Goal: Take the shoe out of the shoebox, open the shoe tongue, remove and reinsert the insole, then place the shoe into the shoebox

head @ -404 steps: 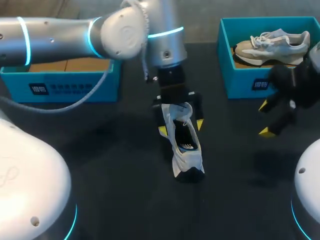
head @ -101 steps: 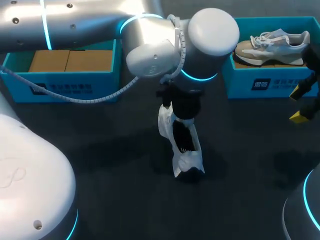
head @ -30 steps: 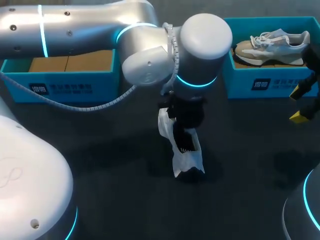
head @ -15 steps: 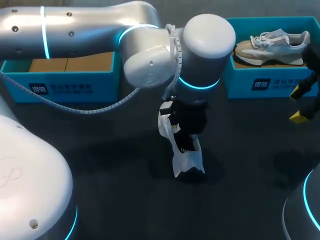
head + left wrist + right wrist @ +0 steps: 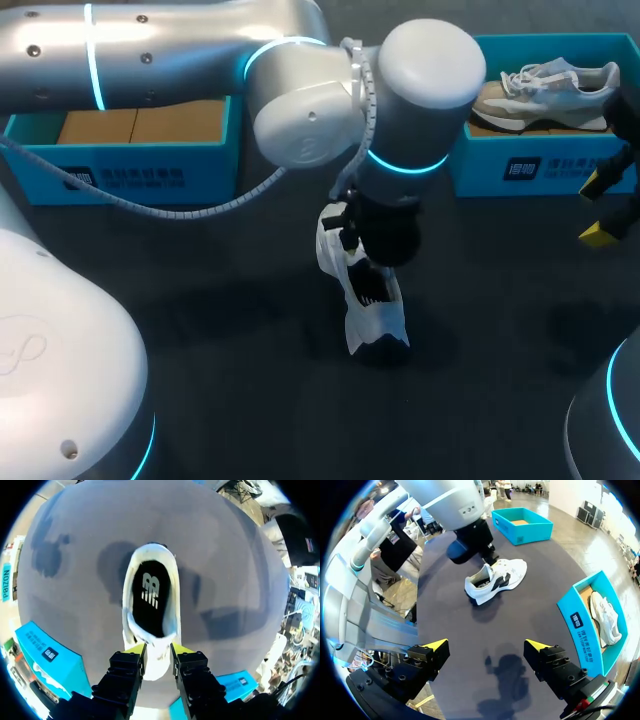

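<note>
Left claw point(image 5: 157, 647) clamped on tongue point(image 5: 158, 666) of shoe point(image 5: 375, 320), centre of surface point(image 5: 250, 400). Left arm had shifted slightly over last second; shoe unmoved. Insole point(image 5: 150, 597) exposed: tongue-opening judged underway. Right claw point(image 5: 487, 647) apart, idle.

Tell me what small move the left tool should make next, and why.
Probably pull the left tool slightly back, widening the opening: its fingers pinch the tongue of the white shoe, the dark insole lies inside, and the right tool hangs open, well apart.
</note>
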`<state>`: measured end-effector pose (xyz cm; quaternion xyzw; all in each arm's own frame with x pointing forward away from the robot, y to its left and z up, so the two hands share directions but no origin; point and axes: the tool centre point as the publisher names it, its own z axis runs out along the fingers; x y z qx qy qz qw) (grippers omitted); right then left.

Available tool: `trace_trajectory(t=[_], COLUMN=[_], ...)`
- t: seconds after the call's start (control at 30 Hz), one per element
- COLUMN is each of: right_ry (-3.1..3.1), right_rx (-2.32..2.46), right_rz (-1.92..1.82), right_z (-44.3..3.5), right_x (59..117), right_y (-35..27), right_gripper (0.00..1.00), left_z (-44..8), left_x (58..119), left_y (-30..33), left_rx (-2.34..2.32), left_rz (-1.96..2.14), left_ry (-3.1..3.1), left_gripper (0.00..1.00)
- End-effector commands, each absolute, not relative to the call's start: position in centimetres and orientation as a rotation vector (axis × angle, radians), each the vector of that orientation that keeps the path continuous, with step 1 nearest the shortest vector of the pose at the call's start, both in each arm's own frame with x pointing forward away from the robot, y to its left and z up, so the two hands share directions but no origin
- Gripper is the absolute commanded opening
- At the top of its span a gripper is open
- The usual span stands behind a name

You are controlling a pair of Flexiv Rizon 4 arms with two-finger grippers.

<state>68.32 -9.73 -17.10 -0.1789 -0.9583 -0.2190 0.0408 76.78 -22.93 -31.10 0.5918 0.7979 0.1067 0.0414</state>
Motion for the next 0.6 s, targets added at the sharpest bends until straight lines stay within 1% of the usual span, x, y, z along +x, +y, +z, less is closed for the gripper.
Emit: trace_trajectory(t=[0.03,0.33,0.6], right_ry=[-2.932,-2.932,-2.932], right_rx=[-0.549,-0.549,-0.549], right_rz=[-0.664,-0.664,-0.664], right_z=[-17.1,-17.1,-17.1], right_x=[68.5,68.5,68.5], right_y=[-9.7,-9.7,-9.7], right_gripper=[1.00,1.00,1.00], left_z=[-32.1,-33.7,-32.2], left_x=[76.1,74.4,75.3], left_y=[-23.0,-22.3,-21.8], left_rx=[1.791,1.767,1.653], left_rz=[0.284,0.255,0.249], left_ry=[2.453,2.511,2.544], left_gripper=[0.31,0.36,0.37])
